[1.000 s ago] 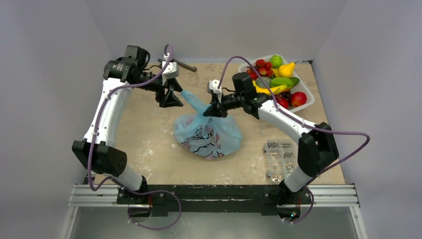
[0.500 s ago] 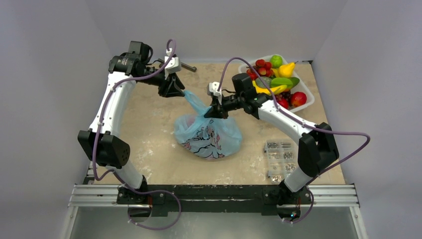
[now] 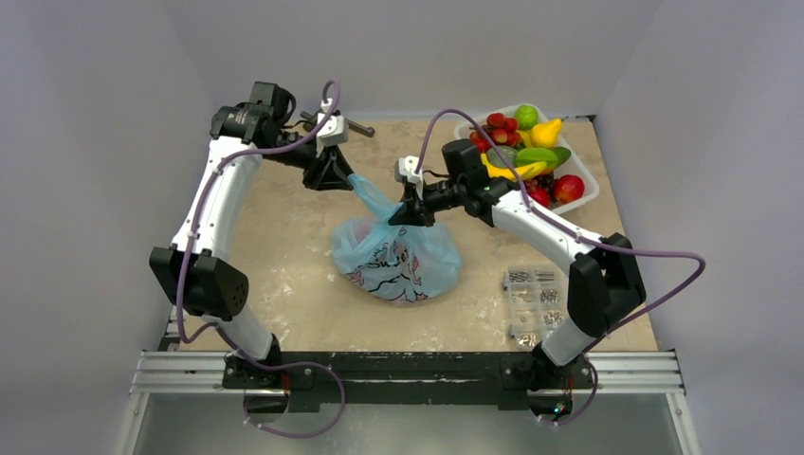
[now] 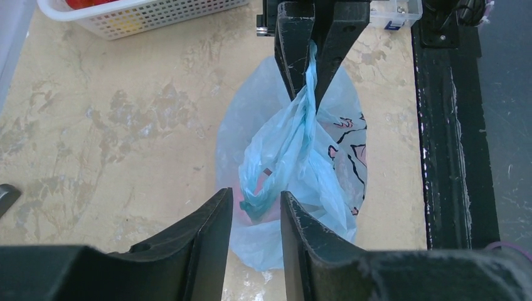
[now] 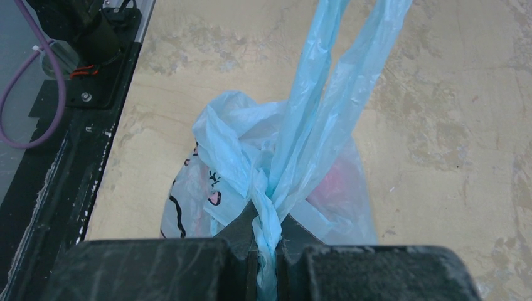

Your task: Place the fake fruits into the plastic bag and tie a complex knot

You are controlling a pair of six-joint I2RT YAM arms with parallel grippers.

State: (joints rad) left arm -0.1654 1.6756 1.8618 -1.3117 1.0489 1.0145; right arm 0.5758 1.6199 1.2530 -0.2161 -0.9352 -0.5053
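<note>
The light-blue plastic bag (image 3: 396, 254) lies mid-table, with a reddish fruit (image 5: 339, 182) showing through its film. My right gripper (image 5: 266, 221) is shut on the bag's twisted neck just above the body, also visible in the top view (image 3: 411, 215). From there a handle strand (image 5: 326, 81) stretches toward my left gripper (image 3: 339, 178). The left jaws stand partly open. The handle's crumpled end (image 4: 258, 199) sits between the fingertips, with gaps visible on both sides. More fake fruits (image 3: 524, 152) fill the basket at the back right.
The white basket (image 3: 588, 197) stands at the far right corner, and its rim also shows in the left wrist view (image 4: 144, 19). A clear box of screws (image 3: 533, 303) lies near the right arm's base. A dark metal rod (image 3: 356, 126) rests at the back edge.
The left gripper has moved back toward the far edge and narrowed its jaws around the handle's end. The right gripper and the bag have stayed put.
</note>
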